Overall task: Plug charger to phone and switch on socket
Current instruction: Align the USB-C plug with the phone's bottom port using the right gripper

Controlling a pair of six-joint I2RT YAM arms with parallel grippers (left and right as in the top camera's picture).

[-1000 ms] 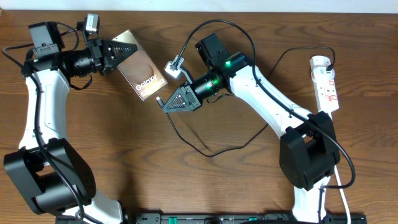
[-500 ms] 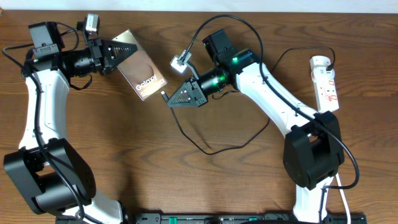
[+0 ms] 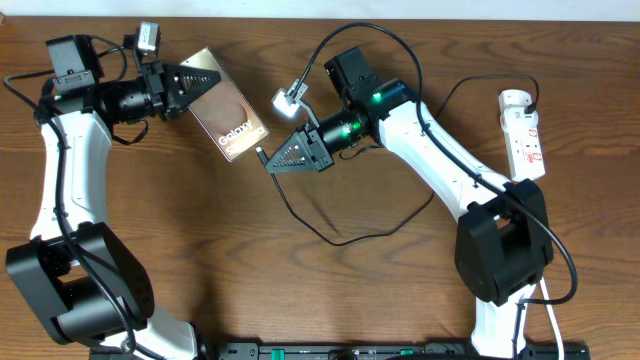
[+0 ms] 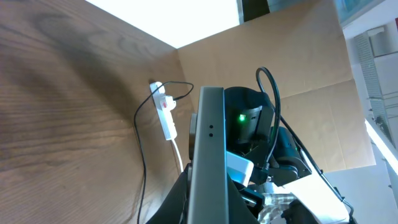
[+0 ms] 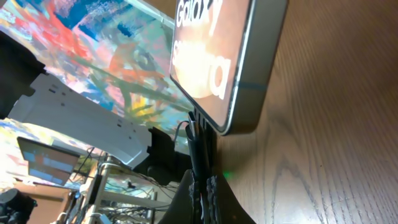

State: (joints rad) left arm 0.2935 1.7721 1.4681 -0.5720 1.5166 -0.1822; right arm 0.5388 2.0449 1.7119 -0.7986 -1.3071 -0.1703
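Observation:
The phone (image 3: pixel 228 108), a glossy brown slab with white "Galaxy" lettering, lies tilted at the upper left of centre. My left gripper (image 3: pixel 203 80) is shut on its far end; its grey edge stands as a narrow strip in the middle of the left wrist view (image 4: pixel 208 155). My right gripper (image 3: pixel 270 162) is shut on the charger's black connector (image 3: pixel 261 156), whose tip sits at the phone's lower end. In the right wrist view the connector (image 5: pixel 199 140) meets the phone's bottom edge (image 5: pixel 249 81). The black cable (image 3: pixel 340 240) loops across the table to the socket (image 3: pixel 524 135), a white power strip at the right.
The strip's thick white cord (image 3: pixel 553 300) runs down the right side behind the right arm's base (image 3: pixel 495 250). The left arm's base (image 3: pixel 80 290) stands at the lower left. The strip (image 4: pixel 166 118) shows far off in the left wrist view.
My right gripper moved up and right with the connector, then edged left, bringing the tip to the phone's lower end. The left gripper and phone have not moved.

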